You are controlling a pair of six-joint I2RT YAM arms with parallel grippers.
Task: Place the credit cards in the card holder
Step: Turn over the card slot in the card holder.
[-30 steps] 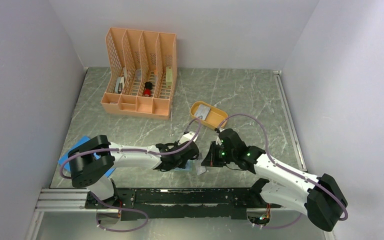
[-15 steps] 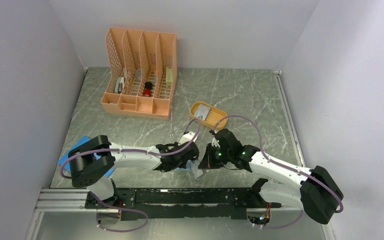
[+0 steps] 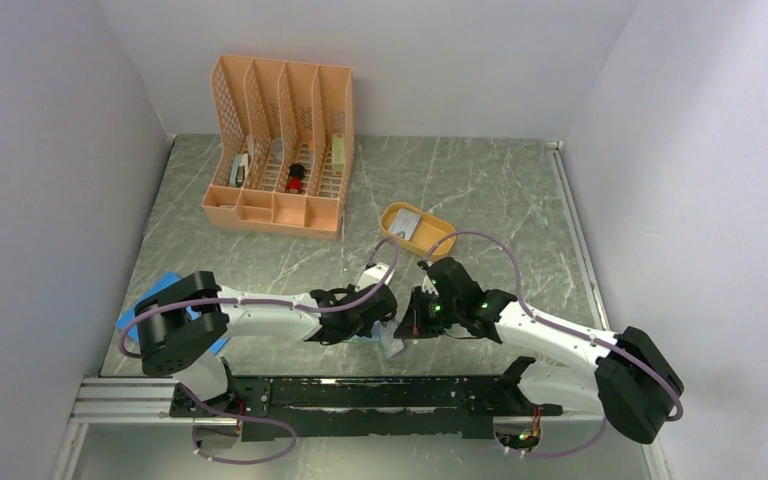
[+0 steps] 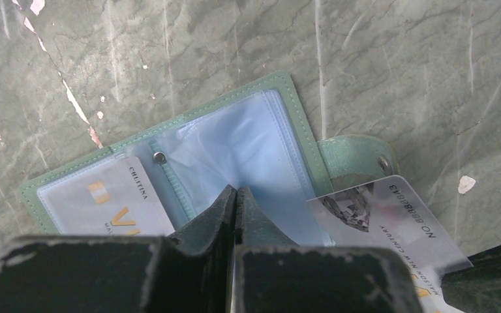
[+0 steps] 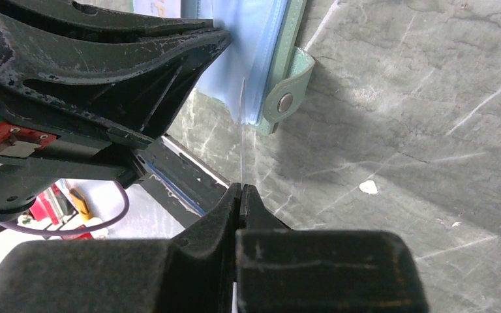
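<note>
Credit card (edge-on) clamped in right pincer at card holder; left pincer together

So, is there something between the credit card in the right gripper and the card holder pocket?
Nothing visible. The credit card in the right gripper reaches the card holder edge beside its snap tab. The left gripper pinches the clear pocket just alongside.

We record:
- tabletop: grey-green marble, pale veins.
- card holder: sage-green border, pale blue clear pockets.
- credit card, at the holder's 4 o'clock: grey-white, dark gem print, black lettering.
- file rack, 11 o'clock on the tabletop: peach lattice.
- oval tray: orange-yellow.
- flat sheet, 8 o'clock: bright blue.
</note>
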